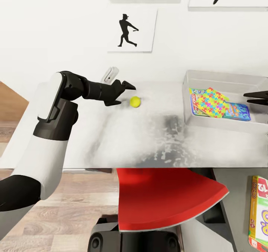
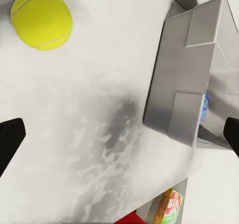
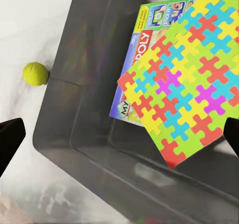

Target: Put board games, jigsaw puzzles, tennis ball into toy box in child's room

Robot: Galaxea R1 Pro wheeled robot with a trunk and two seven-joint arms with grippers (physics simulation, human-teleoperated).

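The tennis ball (image 1: 135,101) lies on the light-grey table (image 1: 111,136), just in front of my left gripper (image 1: 126,94), which is open and not touching it. In the left wrist view the ball (image 2: 41,19) sits off to one side of the open gripper (image 2: 119,139). The toy box (image 1: 219,75) stands at the right and holds two overlapping jigsaw puzzles (image 1: 210,102) lying over a green board game (image 1: 194,108) and a blue one (image 1: 238,111). My right gripper (image 1: 257,98) hovers open over the box. The right wrist view looks down on the puzzles (image 3: 186,79) and the green game (image 3: 144,40).
A long Skip-Bo box (image 1: 259,214) lies on the dark-grey table section at the lower right. A red chair (image 1: 163,196) is tucked under the table's front edge. A small white object (image 1: 110,74) stands by the wall behind my left gripper.
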